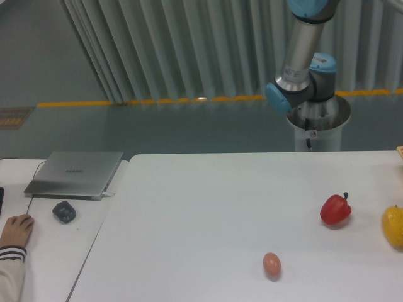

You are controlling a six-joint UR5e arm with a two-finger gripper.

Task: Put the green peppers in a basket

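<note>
Green is missing from the table [208,207], so the pepper's direction from the arm [302,56] is going unjudged, its gripper lying out of view.

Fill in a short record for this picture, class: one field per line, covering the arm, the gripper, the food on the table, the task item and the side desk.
arm: UR5e arm on a pedestal behind the white table
gripper: out of frame
food: red bell pepper, yellow pepper cut by right edge, egg
green pepper: not visible
basket: none clearly visible
side desk: closed laptop, mouse, person's hand
</note>
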